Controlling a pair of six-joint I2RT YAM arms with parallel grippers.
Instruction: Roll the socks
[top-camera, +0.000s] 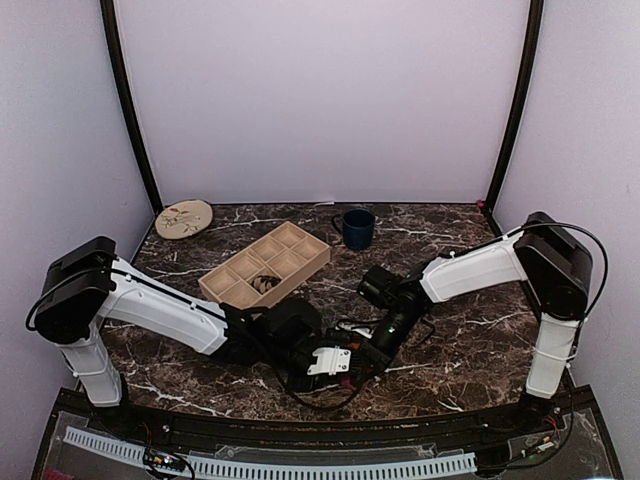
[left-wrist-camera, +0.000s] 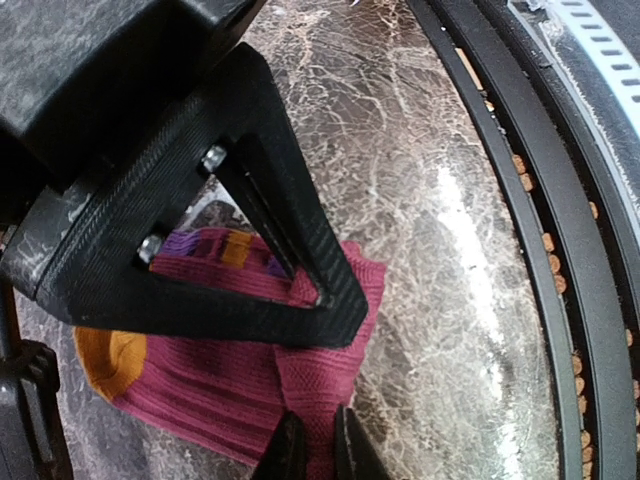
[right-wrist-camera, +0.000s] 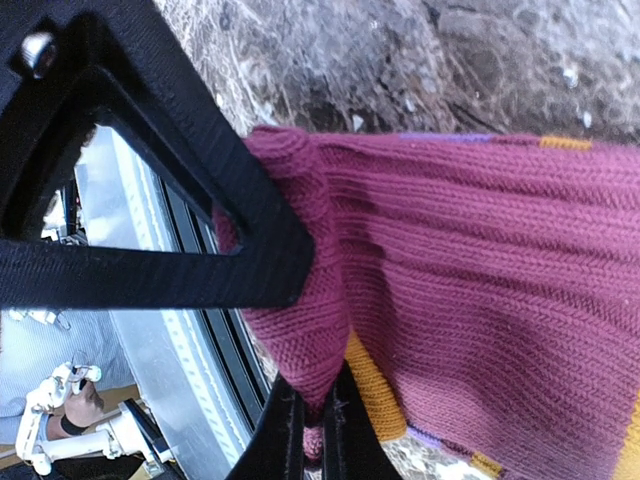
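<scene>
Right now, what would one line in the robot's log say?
left gripper: shut on striped sock | right gripper: shut on striped sock | striped sock: lying on table

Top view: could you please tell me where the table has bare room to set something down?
Bare table lies behind the right arm, right of the mug, and on that arm's near side. Crowded: near centre, where the left gripper and right gripper pinch the sock.

Matt knit, glossy stone
Your sock (right-wrist-camera: 480, 280) is matt, ribbed knit cloth; the desk (left-wrist-camera: 420, 200) is glossy, veined marble-look stone; the jaws are matt black plastic with a fine ridged grain.
</scene>
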